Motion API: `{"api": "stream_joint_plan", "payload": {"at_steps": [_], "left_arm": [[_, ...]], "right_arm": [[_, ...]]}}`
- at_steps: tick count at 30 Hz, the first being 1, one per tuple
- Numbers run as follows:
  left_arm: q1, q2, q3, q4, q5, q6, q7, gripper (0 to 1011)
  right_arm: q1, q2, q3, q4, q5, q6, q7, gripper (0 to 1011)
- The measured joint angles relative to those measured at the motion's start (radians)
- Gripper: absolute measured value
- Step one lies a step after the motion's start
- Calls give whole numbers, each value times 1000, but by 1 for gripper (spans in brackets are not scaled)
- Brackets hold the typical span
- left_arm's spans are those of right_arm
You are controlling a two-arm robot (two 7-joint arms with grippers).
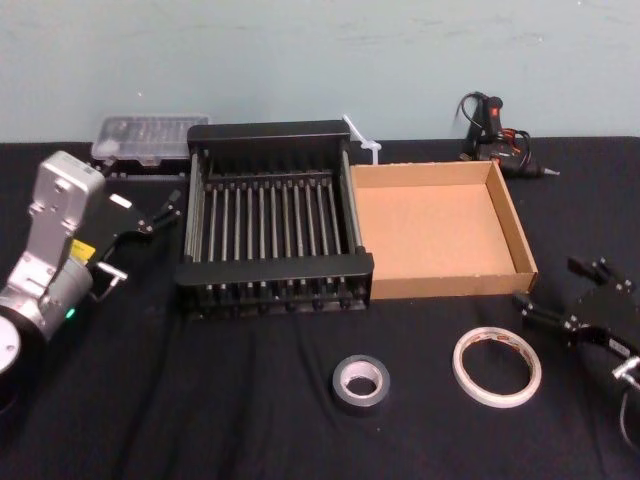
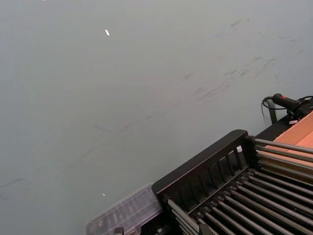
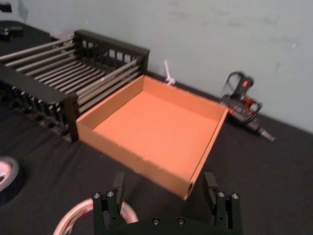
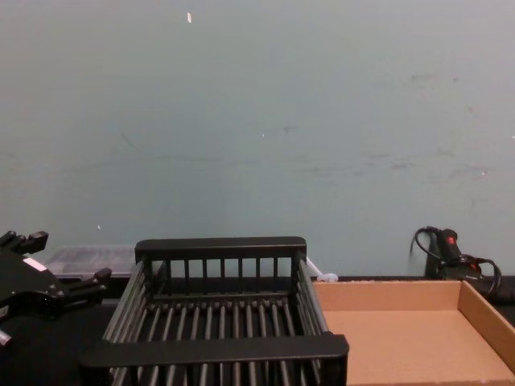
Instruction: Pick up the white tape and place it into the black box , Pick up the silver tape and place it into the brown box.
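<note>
Black cloth covers the table (image 1: 300, 420), both tapes lying unclaimed near the front.

The black box (image 1: 275, 275), a slatted plastic basket with thick solid rims, sits centre-left, touching the brown box (image 1: 430, 235), a shallow tan cardboard tray to its right; both stand empty, apparently set side by side for sorting. The white tape (image 1: 497, 367), a flat roll with red-orange print, lies near the right gripper (image 1: 560, 318), whose fingers are spread apart, seemingly ready to take it. The silver tape (image 1: 360, 383), a dark grey roll with a paler core, lies left of it. The left gripper (image 1: 150, 215), fingers parted, hovers left of the basket.
</note>
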Motion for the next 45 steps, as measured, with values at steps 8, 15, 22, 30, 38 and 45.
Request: {"api": "stream_joint_plan", "payload": {"at_steps": [8, 15, 22, 30, 38, 45], "left_arm": [[0, 0, 0, 0, 0, 0, 0, 1001], [0, 0, 0, 0, 0, 0, 0, 1001], [0, 0, 0, 0, 0, 0, 0, 1001], [0, 0, 0, 0, 0, 0, 0, 1001], [0, 0, 0, 0, 0, 0, 0, 1001], [0, 0, 0, 0, 0, 0, 0, 1001]], "right_arm": [[0, -3, -3, 14, 7, 71, 35, 1002], [16, -19, -15, 32, -1, 137, 60, 1002], [28, -35, -23, 48, -16, 169, 82, 1002], [43, -55, -32, 64, -42, 181, 101, 1002], [52, -74, -32, 80, -64, 194, 118, 1002], [52, -87, -23, 84, -75, 202, 131, 1002]]}}
